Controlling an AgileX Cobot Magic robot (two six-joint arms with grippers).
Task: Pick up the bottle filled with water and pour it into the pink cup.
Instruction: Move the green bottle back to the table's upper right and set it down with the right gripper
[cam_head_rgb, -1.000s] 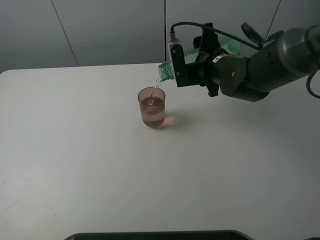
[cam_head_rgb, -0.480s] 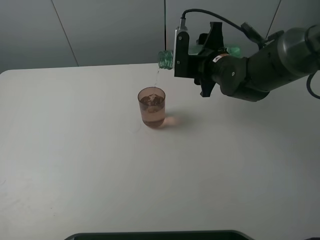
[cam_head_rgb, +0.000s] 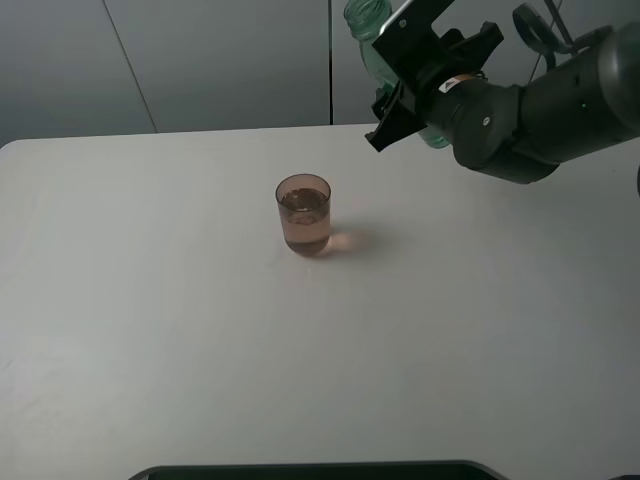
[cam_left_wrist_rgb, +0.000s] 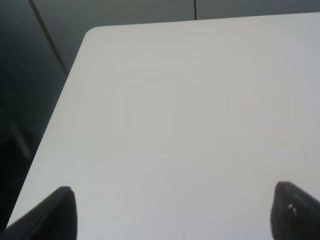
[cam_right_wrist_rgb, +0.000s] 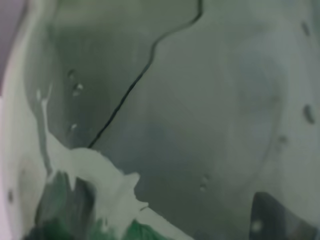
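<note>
Seen from high, the right tool (cam_head_rgb: 396, 75) grips the tilted bottle (cam_head_rgb: 366, 18) above the tabletop's (cam_head_rgb: 150, 350) far edge; the pink cup (cam_head_rgb: 303, 214) stands upright mid-tabletop, well apart from it; left wrist: left tool (cam_left_wrist_rgb: 175, 215) spread wide, empty, near a corner; right wrist: bottle fills it.

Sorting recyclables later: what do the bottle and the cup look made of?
The bottle: likely thin clear plastic, green-tinted; see-through, with droplets clinging inside in the right wrist view. The cup: probably smooth translucent pinkish-brown plastic; the liquid shows through its wall.
</note>
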